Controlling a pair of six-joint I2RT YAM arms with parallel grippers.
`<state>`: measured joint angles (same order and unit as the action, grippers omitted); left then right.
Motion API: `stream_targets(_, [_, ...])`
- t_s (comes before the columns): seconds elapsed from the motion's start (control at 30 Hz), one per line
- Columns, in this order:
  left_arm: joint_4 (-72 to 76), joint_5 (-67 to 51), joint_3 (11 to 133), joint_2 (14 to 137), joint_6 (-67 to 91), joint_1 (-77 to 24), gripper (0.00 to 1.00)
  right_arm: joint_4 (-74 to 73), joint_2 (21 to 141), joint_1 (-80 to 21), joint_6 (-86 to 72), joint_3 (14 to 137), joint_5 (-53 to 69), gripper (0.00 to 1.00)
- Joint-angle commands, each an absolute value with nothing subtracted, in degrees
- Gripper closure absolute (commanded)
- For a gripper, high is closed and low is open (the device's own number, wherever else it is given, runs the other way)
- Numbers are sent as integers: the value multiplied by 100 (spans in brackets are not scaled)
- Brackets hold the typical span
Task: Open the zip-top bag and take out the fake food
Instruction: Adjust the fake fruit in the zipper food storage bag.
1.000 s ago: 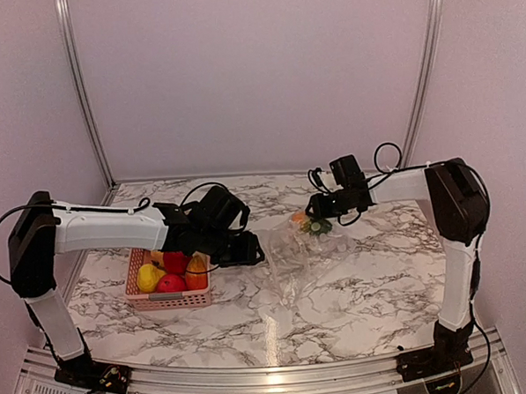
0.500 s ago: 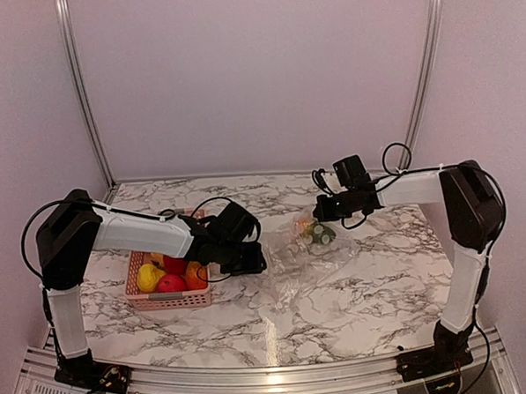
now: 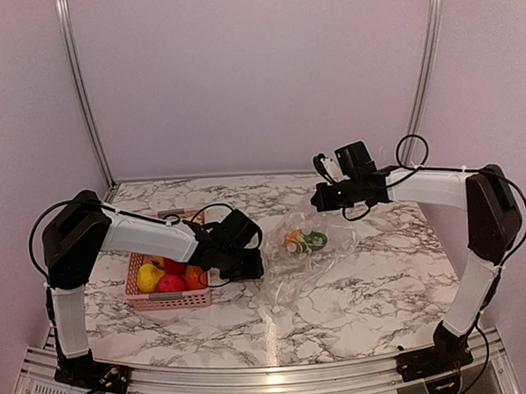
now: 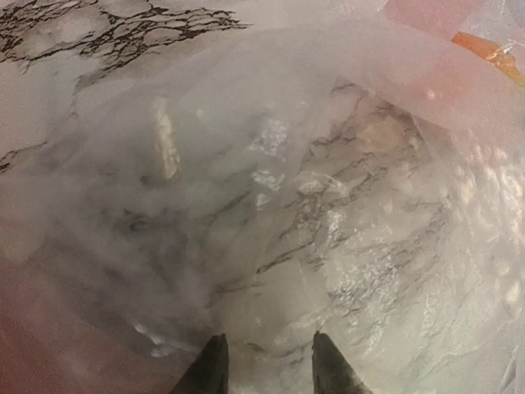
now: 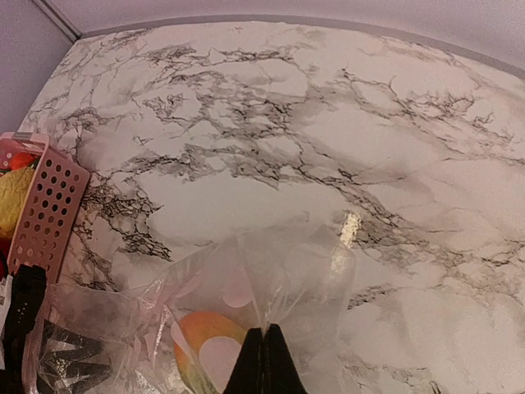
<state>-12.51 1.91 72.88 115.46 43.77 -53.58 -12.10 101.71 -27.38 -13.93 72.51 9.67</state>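
The clear zip-top bag (image 3: 294, 275) lies crumpled mid-table. My right gripper (image 3: 319, 200) is shut on its far edge and holds that film pinched and raised; in the right wrist view the fingertips (image 5: 264, 349) meet on the plastic (image 5: 303, 263). Inside the bag sits fake food (image 3: 304, 242), an orange piece (image 5: 201, 349) and a green one. My left gripper (image 3: 247, 267) rests at the bag's left edge. In the left wrist view its jaws (image 4: 271, 361) stand apart, with cloudy film (image 4: 328, 205) filling the picture and an orange piece (image 4: 484, 49) at the top right.
A pink perforated basket (image 3: 167, 300) stands at the left beside the left arm, with yellow (image 3: 148, 277), red and orange fruits in it; its corner shows in the right wrist view (image 5: 49, 213). Marble tabletop runs to walls behind and at both sides.
The right gripper closed on the bag's far edge and lifted it; the food slid toward the near left. The left gripper dropped to the bag's left edge and its jaws narrowed.
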Motion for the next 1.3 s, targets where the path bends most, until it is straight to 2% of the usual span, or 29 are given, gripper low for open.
stream_targets(0.0, [-1173,288,7148,11654,4431,-5381,64,-1453,9859,-2819,-1507,7537,819,100])
stream_targets(0.67, [-1087,214,7097,11461,4352,-5398,60,-1873,9613,-2832,-1513,7257,176,99])
stream_targets(0.77, [-1103,208,7105,11366,4319,-5411,59,-1916,9595,-2862,-1512,7113,36,86])
stream_targets(0.87, [-1135,199,7136,11268,4290,-5409,59,-1966,9539,-2892,-1539,7026,-204,69])
stream_targets(0.93, [-1171,195,7194,11206,4273,-5422,59,-2069,9484,-2957,-1532,7045,-399,62])
stream_targets(1.27, [-1290,104,7508,11124,4201,-5466,54,-2581,9196,-3199,-1521,7024,-1265,43])
